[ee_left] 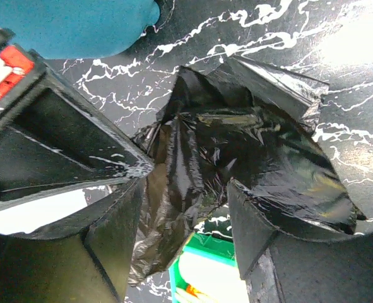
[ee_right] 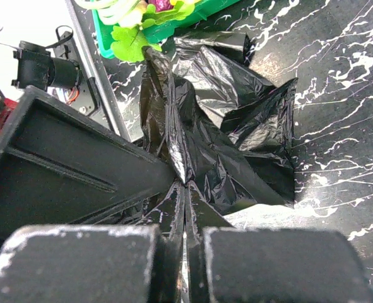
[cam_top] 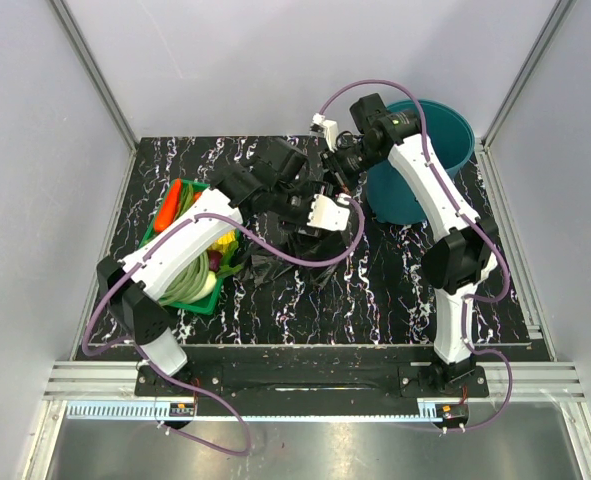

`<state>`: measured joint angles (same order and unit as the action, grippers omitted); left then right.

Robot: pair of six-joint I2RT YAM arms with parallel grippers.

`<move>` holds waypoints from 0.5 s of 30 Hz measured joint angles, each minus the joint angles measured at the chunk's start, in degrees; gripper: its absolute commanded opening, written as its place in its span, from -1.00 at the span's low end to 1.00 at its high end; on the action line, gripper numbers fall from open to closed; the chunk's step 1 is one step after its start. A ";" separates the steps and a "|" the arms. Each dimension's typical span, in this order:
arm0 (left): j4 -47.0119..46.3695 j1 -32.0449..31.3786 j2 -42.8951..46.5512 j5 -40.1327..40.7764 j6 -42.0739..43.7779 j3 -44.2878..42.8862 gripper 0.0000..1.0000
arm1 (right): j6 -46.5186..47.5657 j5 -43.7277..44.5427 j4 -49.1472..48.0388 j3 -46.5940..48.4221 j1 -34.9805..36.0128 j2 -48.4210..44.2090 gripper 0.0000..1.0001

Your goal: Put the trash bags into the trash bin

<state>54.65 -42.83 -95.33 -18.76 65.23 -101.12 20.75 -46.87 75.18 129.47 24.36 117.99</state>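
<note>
The trash bin (cam_top: 455, 150) stood upright at the upper right of the top view, on the marbled black table (cam_top: 375, 300). A green tray (cam_top: 203, 303) of vegetables lay at the left. Between them, at the centre, the black trash bag (cam_top: 285, 258) sat crumpled on the table, outside the bin, with one peak drawn upward. The right gripper (ee_right: 185, 252) was pinched tight on that peak of film. The left gripper (ee_left: 189, 196) had its jaws apart, film hanging between its fingers (ee_left: 255, 233).
</note>
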 measured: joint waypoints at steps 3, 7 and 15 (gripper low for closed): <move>-0.57 0.00 -0.11 0.83 0.48 0.83 0.16 | -0.02 -0.15 0.61 1.09 -0.37 0.52 -1.00; -2.47 0.00 -0.11 1.97 1.05 2.56 0.03 | -0.22 -0.96 1.20 1.57 -0.79 0.87 -1.00; -4.61 -0.02 -0.96 3.06 1.95 3.80 -0.74 | -0.98 -2.32 1.25 2.32 -0.79 1.14 -1.00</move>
<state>50.04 -42.85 -96.29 -15.70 67.18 -97.32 19.77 -49.19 76.42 131.79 23.57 119.13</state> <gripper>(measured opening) 0.283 0.008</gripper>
